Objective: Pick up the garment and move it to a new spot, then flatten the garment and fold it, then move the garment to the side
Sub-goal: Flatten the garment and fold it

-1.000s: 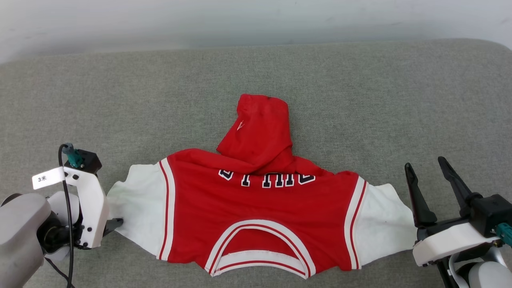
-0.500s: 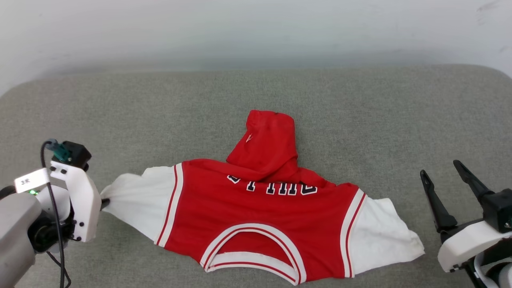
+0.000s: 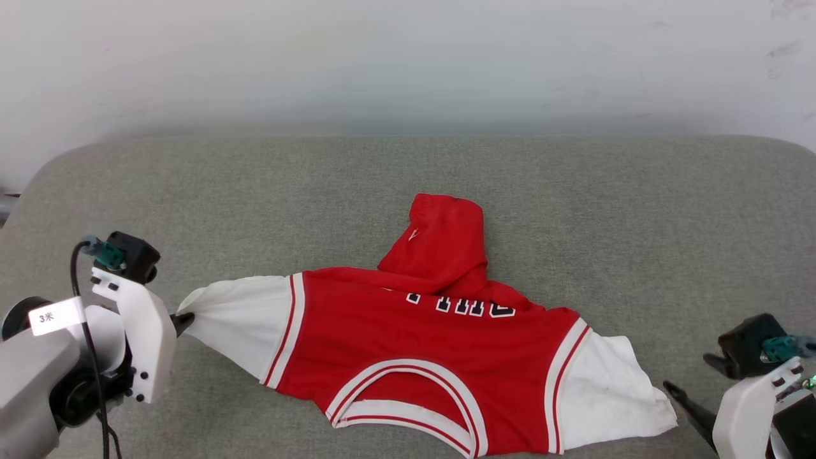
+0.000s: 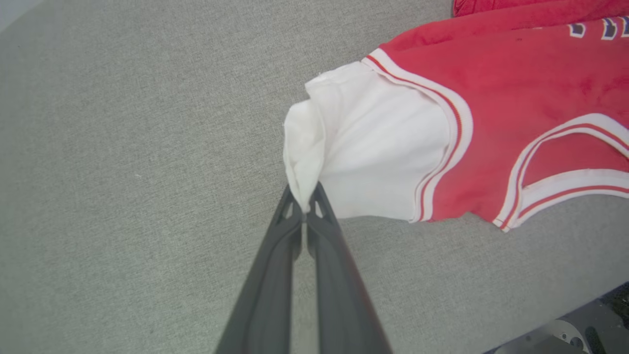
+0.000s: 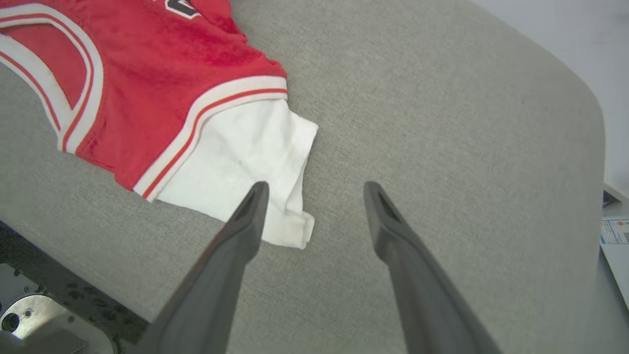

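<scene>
- Since a second ago, the left end effector (image 4: 307,199) has pressed together on the white sleeve (image 4: 373,162) at the robot's left, whose edge now gathers to a point instead of lying flat.
- That pinch looks meant as one handle for carrying the garment (image 3: 433,357) to a new spot.
- Right end effector (image 5: 317,189) hovers spread and empty near the corner of the other sleeve (image 5: 245,157), probably lining up a matching grasp.
- Garment lies collar-nearest on the grey padded surface (image 3: 255,191): red body, striped trim, hem humped behind.
</scene>
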